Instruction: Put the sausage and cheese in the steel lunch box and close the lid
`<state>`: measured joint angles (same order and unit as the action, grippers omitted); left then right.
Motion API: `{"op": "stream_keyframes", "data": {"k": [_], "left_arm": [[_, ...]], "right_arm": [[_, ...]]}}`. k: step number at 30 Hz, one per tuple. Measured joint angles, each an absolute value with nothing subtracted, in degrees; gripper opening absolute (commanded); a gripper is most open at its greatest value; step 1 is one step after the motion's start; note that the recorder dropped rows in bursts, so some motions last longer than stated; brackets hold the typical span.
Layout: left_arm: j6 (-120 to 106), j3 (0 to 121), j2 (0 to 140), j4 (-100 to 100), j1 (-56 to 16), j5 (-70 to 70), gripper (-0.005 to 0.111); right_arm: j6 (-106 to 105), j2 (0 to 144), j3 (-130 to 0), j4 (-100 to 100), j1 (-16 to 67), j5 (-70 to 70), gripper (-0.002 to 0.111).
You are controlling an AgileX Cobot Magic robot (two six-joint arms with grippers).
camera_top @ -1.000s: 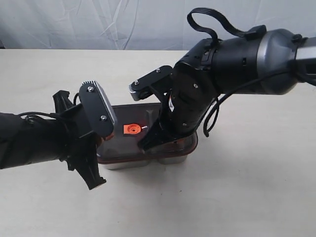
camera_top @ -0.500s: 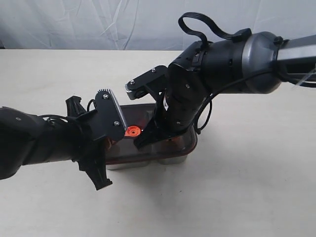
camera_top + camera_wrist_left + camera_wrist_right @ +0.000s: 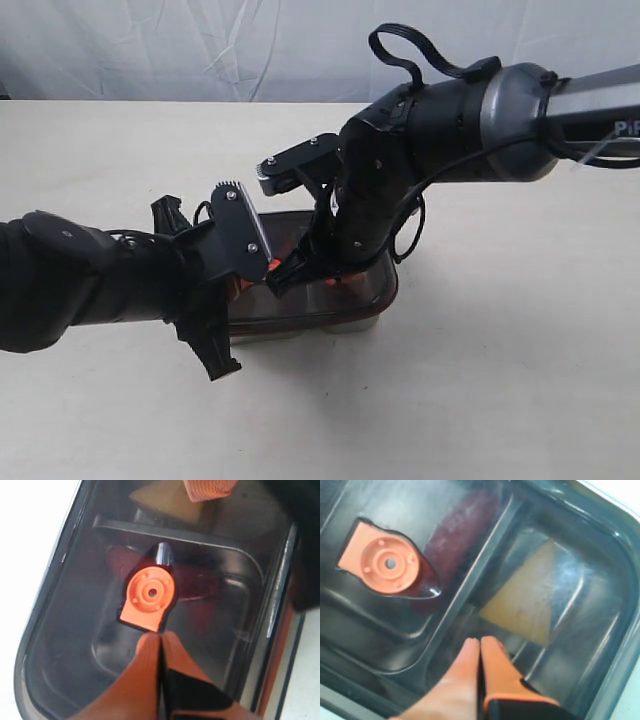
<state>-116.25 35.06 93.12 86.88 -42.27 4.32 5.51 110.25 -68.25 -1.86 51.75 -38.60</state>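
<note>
The dark translucent lid (image 3: 340, 295) lies on the steel lunch box (image 3: 348, 324). Through it I see the red sausage (image 3: 457, 535) in the large compartment and the yellow cheese (image 3: 525, 600) across the divider. The sausage (image 3: 200, 582) and cheese (image 3: 170, 502) also show in the left wrist view. My left gripper (image 3: 161, 637) is shut and empty, its tips right at the edge of the orange valve tab (image 3: 148, 596). My right gripper (image 3: 480, 642) is shut too, over the lid above the divider near the cheese. In the exterior view both grippers, left (image 3: 262, 272) and right (image 3: 290, 272), meet over the lid's middle.
The box stands on a pale table (image 3: 500, 380) in front of a white backdrop (image 3: 200, 50). The two black arms cross most of the box from either side. The right arm's cable loop (image 3: 415, 50) rises above its wrist.
Both shut grippers have closed in on the lid's centre: the left arm moved right toward the valve tab, the right gripper shifted left and down. The tab is now mostly hidden in the exterior view.
</note>
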Motion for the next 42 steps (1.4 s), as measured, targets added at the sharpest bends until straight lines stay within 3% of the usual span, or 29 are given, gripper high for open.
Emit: {"op": "stream_keyframes", "data": {"k": [30,42], "left_arm": [[-116.14,34.80,87.89,87.79,-42.27,7.27,0.000],[-116.14,34.80,88.42,88.25,-42.27,5.66,0.000]], "right_arm": [[6.61,105.70,-66.45,-3.09,51.53,-34.60,-0.001],[16.51,106.15,-66.45,-13.78,51.63,-36.48,-0.001]]}}
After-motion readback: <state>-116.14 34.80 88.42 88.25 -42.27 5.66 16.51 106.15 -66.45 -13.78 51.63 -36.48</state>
